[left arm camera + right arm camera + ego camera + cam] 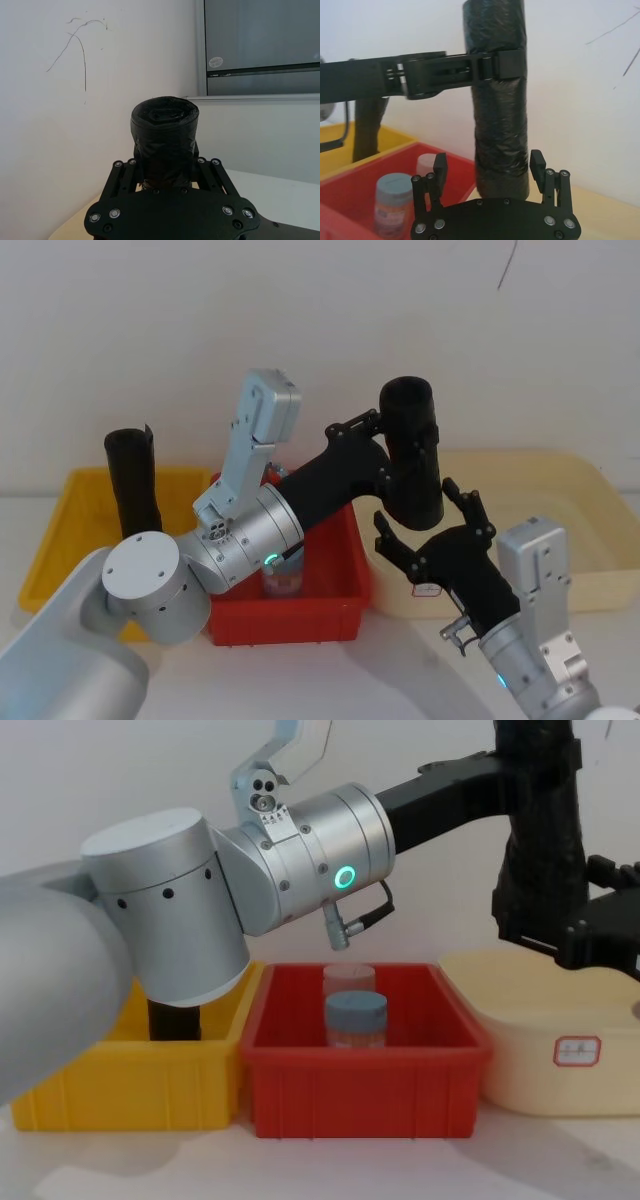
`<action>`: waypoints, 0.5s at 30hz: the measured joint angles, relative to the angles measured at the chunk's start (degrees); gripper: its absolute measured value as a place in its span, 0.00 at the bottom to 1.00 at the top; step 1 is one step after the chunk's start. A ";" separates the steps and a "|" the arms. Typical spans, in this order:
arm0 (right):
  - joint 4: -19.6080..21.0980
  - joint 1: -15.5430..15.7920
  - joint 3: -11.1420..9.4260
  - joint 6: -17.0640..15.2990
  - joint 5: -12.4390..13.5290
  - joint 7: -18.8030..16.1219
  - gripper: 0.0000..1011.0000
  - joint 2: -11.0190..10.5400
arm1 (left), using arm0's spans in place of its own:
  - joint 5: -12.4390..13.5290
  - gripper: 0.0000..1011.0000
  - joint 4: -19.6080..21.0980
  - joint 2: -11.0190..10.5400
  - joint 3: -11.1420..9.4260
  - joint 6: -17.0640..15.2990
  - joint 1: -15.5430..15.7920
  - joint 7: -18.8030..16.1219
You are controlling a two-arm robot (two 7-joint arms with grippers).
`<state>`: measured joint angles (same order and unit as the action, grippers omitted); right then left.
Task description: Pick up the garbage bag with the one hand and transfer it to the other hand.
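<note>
The glossy black cylindrical roll, the garbage bag [418,495], is in the air and stands upright. It is above the place where the red plastic bin [340,622] and the cream-coloured plastic tub [600,490] stand beside each other, and it touches neither of them. The left gripper [402,448], the black fingered one on the thick silver wrist with the green ring light, is closed around the upper part of the roll and carries its whole weight. The right gripper [489,167], slim and black, waits below with its fingers [538,164] spread wide, one on each side of the lower end of the roll. They are near the black foil, but I judge that they do not press on it yet. So the picking up is done, and the step in hand is the handing over, just before the second grasp. The next move calls for the right gripper to close firmly on the lower part. Only after this should the left one release, otherwise the roll can fall toward the red bin, where a clear jar with a blue lid [355,1012] stands. The foil looks smooth, so a weak grip may slip.
</note>
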<state>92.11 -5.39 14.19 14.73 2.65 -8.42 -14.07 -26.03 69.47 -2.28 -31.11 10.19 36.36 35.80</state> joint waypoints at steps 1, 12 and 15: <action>-0.25 -0.25 -0.04 0.02 -0.10 0.09 0.99 0.13 | 0.00 0.46 0.00 0.00 0.00 0.00 0.00 0.00; -3.69 -3.50 -0.72 0.58 -1.45 1.02 0.99 1.76 | 0.01 0.46 0.00 0.00 0.00 0.00 0.00 0.00; -4.17 -4.07 -0.85 0.55 -1.66 1.01 0.99 1.98 | 0.00 0.46 0.00 0.00 0.00 0.00 0.00 0.00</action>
<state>87.93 -9.46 13.34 15.28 0.99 -7.41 -12.10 -26.03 69.47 -2.29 -31.11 10.19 36.35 35.80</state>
